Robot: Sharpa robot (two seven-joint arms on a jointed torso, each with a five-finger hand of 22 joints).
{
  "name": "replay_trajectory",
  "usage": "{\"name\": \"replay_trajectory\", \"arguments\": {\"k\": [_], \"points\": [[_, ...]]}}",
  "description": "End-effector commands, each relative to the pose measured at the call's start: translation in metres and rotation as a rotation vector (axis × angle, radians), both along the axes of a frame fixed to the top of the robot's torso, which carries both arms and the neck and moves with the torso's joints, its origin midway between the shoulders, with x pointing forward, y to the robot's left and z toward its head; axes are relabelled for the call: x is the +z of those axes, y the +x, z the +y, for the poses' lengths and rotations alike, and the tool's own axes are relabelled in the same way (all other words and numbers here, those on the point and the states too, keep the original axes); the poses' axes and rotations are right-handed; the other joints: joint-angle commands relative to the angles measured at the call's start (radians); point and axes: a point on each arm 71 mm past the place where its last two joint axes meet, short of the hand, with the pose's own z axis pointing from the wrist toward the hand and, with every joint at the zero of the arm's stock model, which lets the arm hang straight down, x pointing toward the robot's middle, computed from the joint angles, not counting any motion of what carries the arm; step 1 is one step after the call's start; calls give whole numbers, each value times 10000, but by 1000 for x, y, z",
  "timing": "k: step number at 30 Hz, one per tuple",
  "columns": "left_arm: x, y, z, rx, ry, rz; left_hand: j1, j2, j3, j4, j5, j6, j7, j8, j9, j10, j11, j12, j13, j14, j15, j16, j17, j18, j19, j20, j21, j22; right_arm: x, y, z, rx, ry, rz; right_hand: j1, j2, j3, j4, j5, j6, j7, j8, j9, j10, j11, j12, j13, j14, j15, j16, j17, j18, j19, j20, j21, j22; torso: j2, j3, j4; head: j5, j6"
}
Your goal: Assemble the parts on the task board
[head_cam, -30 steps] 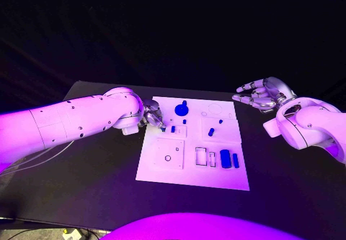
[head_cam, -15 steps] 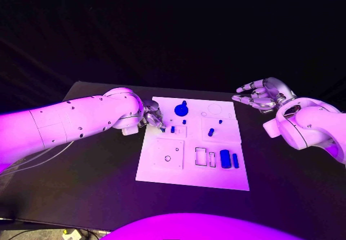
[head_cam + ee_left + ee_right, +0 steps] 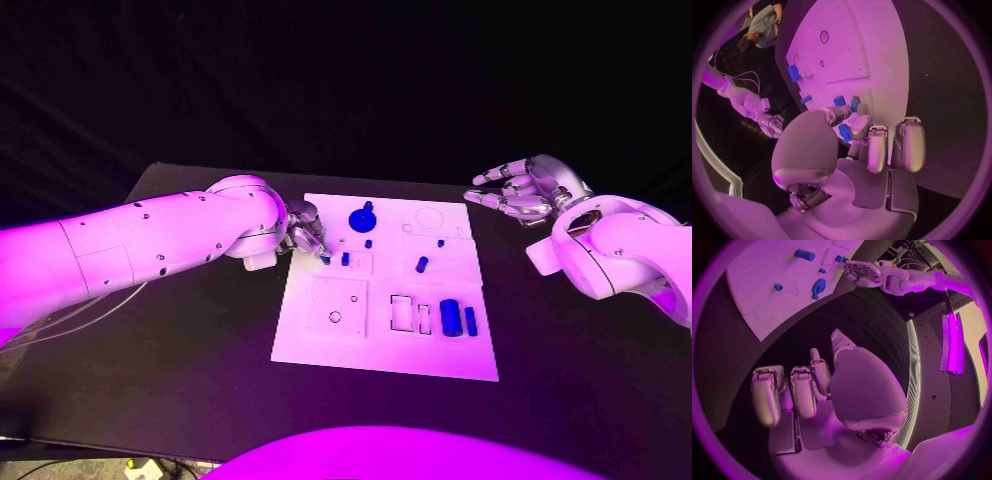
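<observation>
The white task board (image 3: 346, 335) lies in the middle of the table. My left hand (image 3: 306, 233) is at its left edge; thumb and a finger pinch a small blue part (image 3: 844, 133) low over the board (image 3: 870, 55), by a small square recess (image 3: 359, 263). A round blue part (image 3: 364, 218) sits near the far edge, and short blue pegs (image 3: 421, 264) stand mid-board. Two long blue parts (image 3: 451, 316) lie near the right edge. My right hand (image 3: 522, 190) hovers off the board's far right corner, fingers apart, holding nothing; the right wrist view shows its palm (image 3: 861, 385) and the board (image 3: 767, 285).
Bare black table (image 3: 188, 360) surrounds the board. Empty slots (image 3: 402, 312) and a plate with a small hole (image 3: 335, 316) take up the board's near half. My left forearm (image 3: 144, 245) crosses the table's left side.
</observation>
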Motion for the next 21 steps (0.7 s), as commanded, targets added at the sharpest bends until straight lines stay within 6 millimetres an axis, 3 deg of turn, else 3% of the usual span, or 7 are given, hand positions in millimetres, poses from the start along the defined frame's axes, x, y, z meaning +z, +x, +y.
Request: {"name": "replay_trajectory", "arguments": {"k": [1, 11, 21], "points": [[-5, -3, -1, -249, 224, 218, -65, -40, 1713, -1641, 78, 109, -65, 56, -15, 84, 19, 76, 24, 1021, -77, 33, 2634, -72, 79, -21, 65, 826, 0, 0, 1, 165, -18, -33, -66, 13, -26, -26, 68, -32, 3, 64, -15, -32, -16, 31, 509, 829, -69, -61, 1591, 61, 796, -81, -24, 2297, 4, -7, -1, 7, -18], [-4, -3, 0, -234, 290, 146, -282, -218, 1926, -1713, 576, 212, -109, 116, 50, 216, -23, 164, 158, 1021, -114, 33, 2634, -80, 109, -58, 84, 865, 0, 0, 1, 168, -18, -31, -66, 13, -26, -26, 68, -32, 3, 64, -15, -32, -16, 31, 509, 829, -69, -61, 1591, 61, 796, -81, -24, 2297, 0, -3, 5, 10, -21], [-4, -3, -1, -195, 265, 102, -322, -232, 1941, -1710, 671, 225, -112, 126, 63, 236, -28, 179, 181, 1021, -118, 33, 2634, -81, 112, -63, 86, 869, 0, -1, 1, 173, -14, -35, -90, 13, -26, -23, 73, -38, 1, 80, -23, -26, -18, 38, 511, 828, -71, -67, 1582, 59, 800, -84, -20, 2301, 5, 0, 5, 17, -8]]}}
